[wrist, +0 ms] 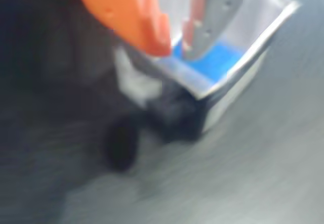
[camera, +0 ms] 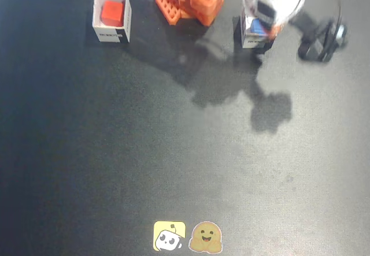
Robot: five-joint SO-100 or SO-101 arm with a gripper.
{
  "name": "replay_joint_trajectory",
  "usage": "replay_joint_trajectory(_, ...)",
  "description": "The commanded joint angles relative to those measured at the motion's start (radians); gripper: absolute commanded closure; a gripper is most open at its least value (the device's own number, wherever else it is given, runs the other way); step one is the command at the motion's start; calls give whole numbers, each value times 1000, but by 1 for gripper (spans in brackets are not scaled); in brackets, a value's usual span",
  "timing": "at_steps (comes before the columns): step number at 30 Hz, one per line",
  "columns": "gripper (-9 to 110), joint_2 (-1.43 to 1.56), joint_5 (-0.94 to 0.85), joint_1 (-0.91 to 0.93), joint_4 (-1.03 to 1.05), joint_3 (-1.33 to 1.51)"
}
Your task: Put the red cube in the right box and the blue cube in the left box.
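Wrist view: the end effector [wrist: 174, 44] stood above the open top of a white box [wrist: 238, 82], its orange finger and grey finger a narrow gap apart, gripping nothing. The blue cube [wrist: 217, 62] lay on the box floor just below the fingertips, apart from them. The frame was blurred.

Fixed view: the red cube [camera: 112, 12] sat inside the other white box [camera: 111, 30], upper left on the dark counter [camera: 173, 152], well apart from the end effector [camera: 261, 26].
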Motion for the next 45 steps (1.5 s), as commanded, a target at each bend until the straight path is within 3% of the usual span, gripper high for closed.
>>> replay_joint_trajectory(1,101,0,-31,138,-21,-46)
replay_joint_trajectory(10,101,241,-176,635,-124,112)
replay_joint_trajectory(19,101,495,-298,969,-161,239)
replay_joint_trajectory(33,101,673,-339,1019,-295,482)
replay_joint_trajectory(39,101,930,-357,1022,-233,630)
replay_joint_trajectory(45,101,930,-347,1051,-225,667)
